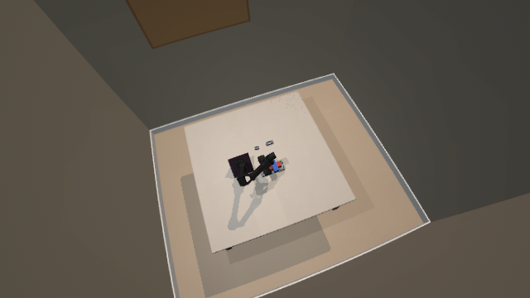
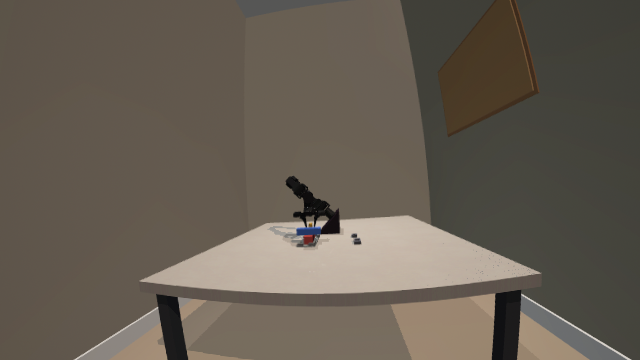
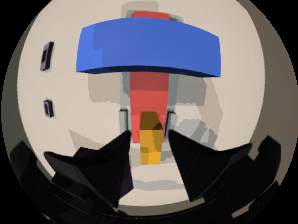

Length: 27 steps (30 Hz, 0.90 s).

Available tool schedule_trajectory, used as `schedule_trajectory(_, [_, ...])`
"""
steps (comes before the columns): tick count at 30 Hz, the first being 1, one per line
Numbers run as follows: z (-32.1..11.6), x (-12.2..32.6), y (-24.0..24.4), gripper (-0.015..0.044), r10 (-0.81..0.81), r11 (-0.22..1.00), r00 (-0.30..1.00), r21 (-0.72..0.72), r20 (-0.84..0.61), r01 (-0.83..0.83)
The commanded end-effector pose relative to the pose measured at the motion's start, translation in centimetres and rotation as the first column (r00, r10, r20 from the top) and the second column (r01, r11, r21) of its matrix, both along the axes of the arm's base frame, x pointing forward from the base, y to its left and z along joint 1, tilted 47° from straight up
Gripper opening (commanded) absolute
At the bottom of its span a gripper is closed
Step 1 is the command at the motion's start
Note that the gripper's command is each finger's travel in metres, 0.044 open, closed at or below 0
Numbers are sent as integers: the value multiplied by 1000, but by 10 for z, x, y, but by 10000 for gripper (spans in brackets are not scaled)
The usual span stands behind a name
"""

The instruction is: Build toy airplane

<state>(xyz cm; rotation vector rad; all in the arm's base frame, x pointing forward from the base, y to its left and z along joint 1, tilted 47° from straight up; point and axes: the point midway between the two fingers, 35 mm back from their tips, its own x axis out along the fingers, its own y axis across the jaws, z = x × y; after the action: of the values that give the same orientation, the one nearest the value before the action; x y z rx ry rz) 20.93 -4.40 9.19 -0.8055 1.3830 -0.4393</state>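
The red fuselage [image 1: 278,164] [image 2: 308,240] [image 3: 149,97] lies lengthwise in the grey cradle [image 3: 174,90]. The blue wing [image 1: 275,166] [image 2: 308,231] [image 3: 150,45] lies across its top; its tab and socket are hidden under it. The yellow tail fin [image 2: 310,225] [image 3: 151,145] stands upright at the fuselage's near end in the wrist view; whether it sits fully down is hard to tell. My gripper [image 2: 310,227] [image 3: 149,133] is open, with its fingertips either side of the fin and a gap visible on each side.
Two small dark holders, a larger one [image 1: 269,143] [image 2: 357,241] [image 3: 47,56] and a smaller one [image 1: 257,147] [image 2: 354,235] [image 3: 48,108], stand on the table [image 1: 306,178] [image 2: 400,270] to one side of the cradle. The arm's dark base is behind the gripper.
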Motion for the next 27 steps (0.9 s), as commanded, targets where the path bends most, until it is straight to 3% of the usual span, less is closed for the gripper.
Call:
schedule_trajectory(1, [0, 0, 0, 260, -1, 1000, 1000, 0, 1, 1])
schedule_trajectory(7, [5, 0, 6, 260, 4, 1000, 1000, 4, 0, -4])
schedule_trajectory(15, [61, -15, 64, 260, 4, 1000, 1000, -2, -5, -4])
schedule_trajectory(27, [60, -13, 67, 260, 3, 1000, 1000, -3, -4, -3])
